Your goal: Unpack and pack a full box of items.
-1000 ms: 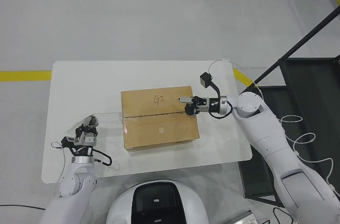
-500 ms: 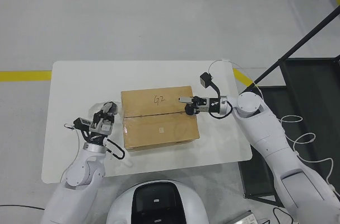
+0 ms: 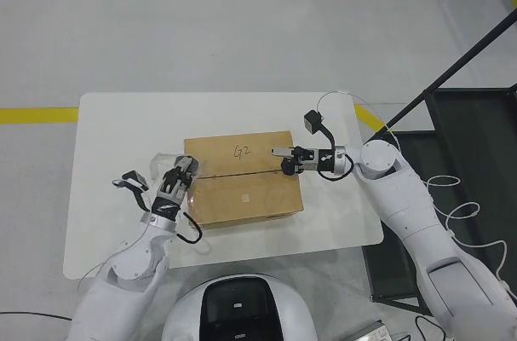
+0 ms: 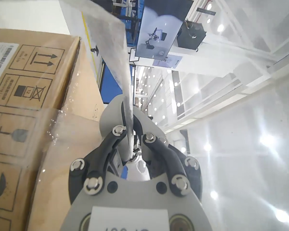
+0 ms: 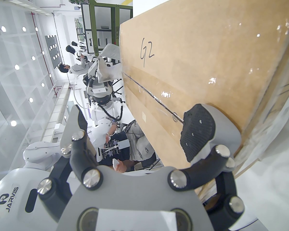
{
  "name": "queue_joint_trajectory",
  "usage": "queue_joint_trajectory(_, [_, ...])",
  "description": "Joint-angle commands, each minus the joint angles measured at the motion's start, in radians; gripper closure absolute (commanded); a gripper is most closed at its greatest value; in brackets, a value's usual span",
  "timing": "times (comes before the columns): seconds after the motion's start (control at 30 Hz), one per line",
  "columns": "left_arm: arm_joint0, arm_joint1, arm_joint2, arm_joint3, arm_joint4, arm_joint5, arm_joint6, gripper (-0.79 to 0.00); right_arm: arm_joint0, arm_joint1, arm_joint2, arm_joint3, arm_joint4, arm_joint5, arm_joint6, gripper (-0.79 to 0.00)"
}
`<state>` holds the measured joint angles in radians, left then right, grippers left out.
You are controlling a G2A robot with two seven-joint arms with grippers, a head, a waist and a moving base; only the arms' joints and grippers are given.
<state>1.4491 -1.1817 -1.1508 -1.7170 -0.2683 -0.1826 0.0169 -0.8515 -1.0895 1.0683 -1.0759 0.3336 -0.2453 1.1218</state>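
A: Left tool [image 4: 128,126] is pinched narrow on the peeled tape strip [image 4: 110,46], at the left end of the box [image 3: 241,192] in the top view. Reads as stripping the seam tape to open it.
B: Right tool [image 5: 134,133]?
A: Spread wide, one pad on the top face at the right end — likely bracing against the pull.
B: Box position?
A: Closed, mid-frame on the tabletop [image 3: 113,128] — between both tools.

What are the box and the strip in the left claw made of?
The box looks like plain cardboard: matte brown faces with printed handling symbols. The strip pinched by the left claw seems to be thin, translucent plastic tape: it curls and lets light through.
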Motion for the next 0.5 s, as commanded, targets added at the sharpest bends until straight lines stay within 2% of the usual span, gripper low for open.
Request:
queue_joint_trajectory(0.0, [0.002,0.0,0.006,-0.014,0.079,0.03,0.008,0.0,0.0,0.0,0.0,0.0,0.0,0.0,0.0,-0.785])
queue_joint_trajectory(0.23, [-0.022,-0.008,0.05,-0.02,0.235,0.13,0.013,0.0,0.0,0.0,0.0,0.0,0.0,0.0,0.0,-0.785])
queue_joint_trajectory(0.47, [-0.067,-0.021,0.1,0.014,0.34,0.215,0.005,0.0,0.0,0.0,0.0,0.0,0.0,0.0,0.0,-0.785])
